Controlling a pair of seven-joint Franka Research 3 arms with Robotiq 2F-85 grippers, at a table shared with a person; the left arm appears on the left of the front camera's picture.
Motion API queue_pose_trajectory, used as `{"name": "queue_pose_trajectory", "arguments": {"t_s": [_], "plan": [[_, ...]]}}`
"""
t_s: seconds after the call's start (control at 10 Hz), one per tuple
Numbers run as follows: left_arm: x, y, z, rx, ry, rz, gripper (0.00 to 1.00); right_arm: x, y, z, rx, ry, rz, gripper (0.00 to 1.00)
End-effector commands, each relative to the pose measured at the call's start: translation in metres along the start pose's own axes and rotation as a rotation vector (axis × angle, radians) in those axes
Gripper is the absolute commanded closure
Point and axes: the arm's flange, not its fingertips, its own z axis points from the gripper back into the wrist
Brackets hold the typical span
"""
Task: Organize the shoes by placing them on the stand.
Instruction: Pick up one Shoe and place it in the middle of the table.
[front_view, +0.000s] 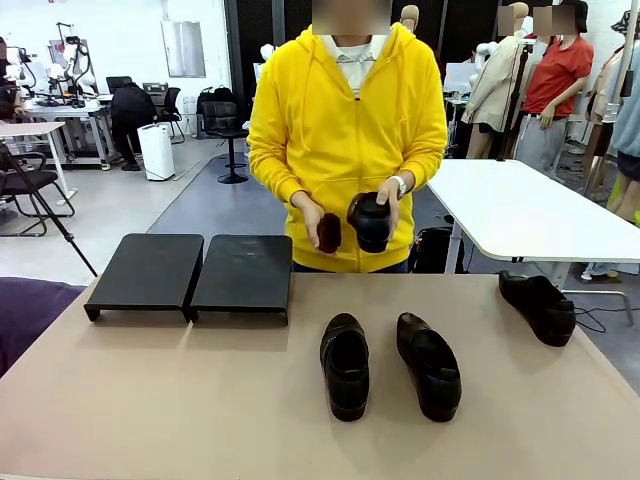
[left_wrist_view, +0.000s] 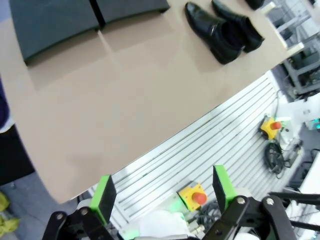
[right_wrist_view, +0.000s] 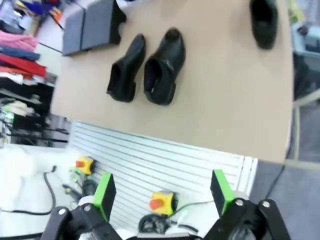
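Note:
Two black shoes (front_view: 345, 365) (front_view: 428, 365) lie side by side on the tan table, toes away from me. A third shoe (front_view: 538, 305) rests at the far right edge. The person in a yellow hoodie holds a fourth shoe (front_view: 368, 220) in one hand and a small dark object (front_view: 328, 232) in the other. The stand (front_view: 190, 275), two black trays, sits at the back left with nothing on it. My left gripper (left_wrist_view: 162, 192) hangs open off the table's near edge, with the pair of shoes (left_wrist_view: 210, 31) and the stand (left_wrist_view: 50, 22) far ahead. My right gripper (right_wrist_view: 162, 192) is open too, well short of the pair (right_wrist_view: 164, 67).
Below both grippers lies a slatted aluminium base (left_wrist_view: 215, 145) with yellow emergency-stop buttons (left_wrist_view: 192, 195) (right_wrist_view: 161, 201). A white table (front_view: 520, 205) stands behind on the right. A purple cloth (front_view: 25, 310) lies at the table's left edge.

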Motion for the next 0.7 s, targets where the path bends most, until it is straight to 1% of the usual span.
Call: {"name": "queue_pose_trajectory", "arguments": {"t_s": [0.0,0.1,0.3,0.4,0.5,0.6], "plan": [[-0.001,0.001,0.002,-0.011,0.000,-0.013,0.00,-0.008,-0.016,-0.004,-0.018,-0.041,-0.090,0.00],[-0.001,0.001,0.002,-0.011,0.000,-0.013,0.00,-0.006,-0.016,-0.007,-0.022,-0.056,-0.091,0.00],[-0.001,0.001,0.002,-0.011,0.000,-0.013,0.00,0.017,0.001,-0.032,-0.004,-0.021,-0.115,0.00],[-0.001,0.001,0.002,-0.011,0.000,-0.013,0.00,0.037,0.018,-0.056,-0.005,0.011,-0.115,0.00],[-0.001,0.001,0.002,-0.011,0.000,-0.013,0.00,0.063,0.046,-0.096,-0.030,0.013,-0.183,0.00],[-0.001,0.001,0.002,-0.011,0.000,-0.013,0.00,0.079,0.073,-0.131,-0.057,0.052,-0.170,0.00]]}}
